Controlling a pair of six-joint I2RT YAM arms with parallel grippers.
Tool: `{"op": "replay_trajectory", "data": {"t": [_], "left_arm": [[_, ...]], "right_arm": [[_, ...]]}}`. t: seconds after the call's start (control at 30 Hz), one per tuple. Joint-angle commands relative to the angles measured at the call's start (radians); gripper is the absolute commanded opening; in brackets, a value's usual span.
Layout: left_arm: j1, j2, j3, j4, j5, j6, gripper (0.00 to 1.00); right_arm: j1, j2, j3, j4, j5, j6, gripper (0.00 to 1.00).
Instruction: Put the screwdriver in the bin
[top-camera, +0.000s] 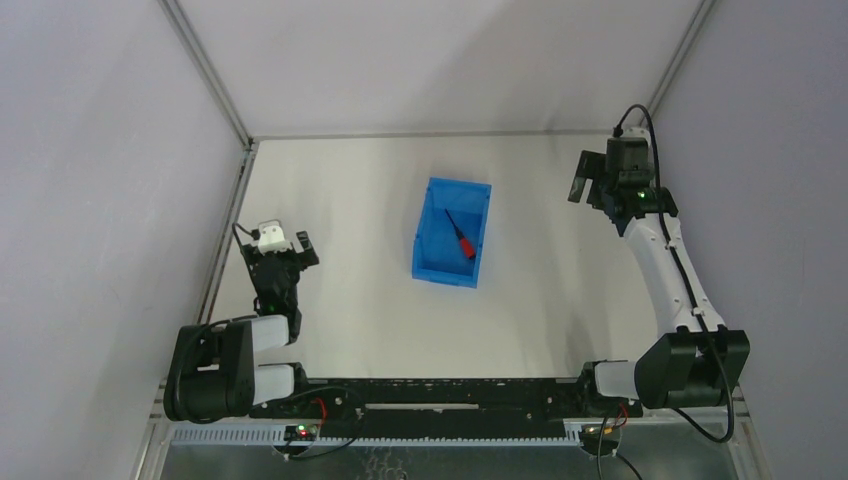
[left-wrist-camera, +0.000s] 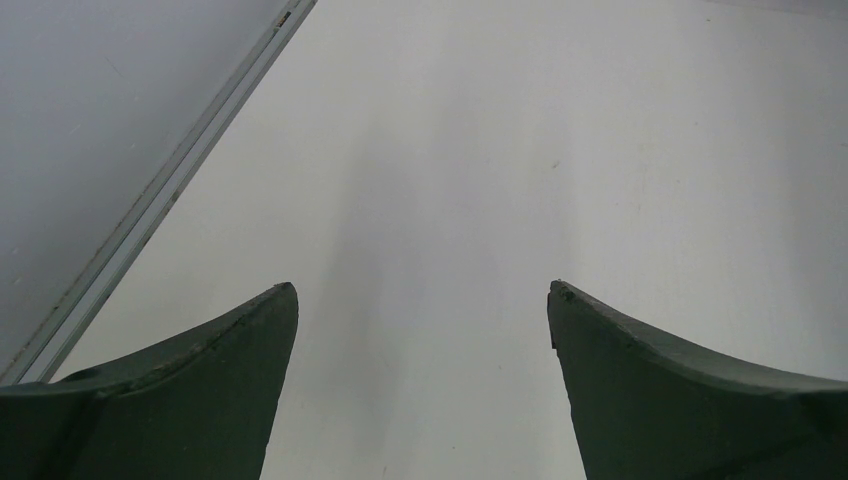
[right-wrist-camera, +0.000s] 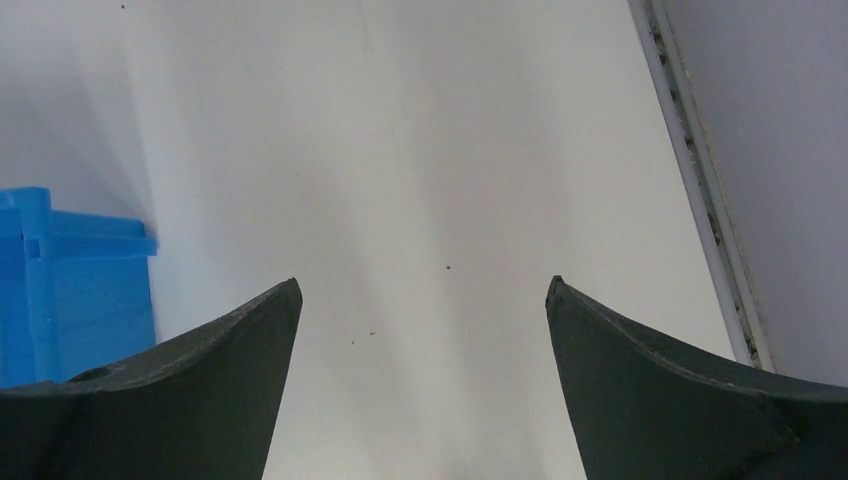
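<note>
Screwdriver (top-camera: 461, 235) lies inside bin (top-camera: 445, 272) (only overhead view shows it).

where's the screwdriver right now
In the top external view the screwdriver lies inside the blue bin near the middle of the table, between the two arms, its red handle toward the near right. Neither wrist view shows it.

Screwdriver (top-camera: 461, 236) inside blue bin (top-camera: 441, 272)

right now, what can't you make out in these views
Top view: screwdriver tip, too small to tell its type.
Right wrist view: bin cut by the left edge and a finger; its inside hidden.
Left wrist view: bin and screwdriver out of frame.
</note>
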Motion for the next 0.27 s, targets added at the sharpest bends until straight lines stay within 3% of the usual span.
{"op": "replay_trajectory", "data": {"t": [0.0, 0.23], "left_arm": [[-0.004, -0.009, 0.039, 0.066, -0.004, 0.008, 1.00], [-0.005, -0.009, 0.039, 0.065, -0.003, 0.007, 1.00]], "right_arm": [[-0.009, -0.003, 0.003, 0.028, -0.008, -0.044, 1.00], [-0.013, 0.010, 0.003, 0.024, -0.018, -0.038, 1.00]]}}
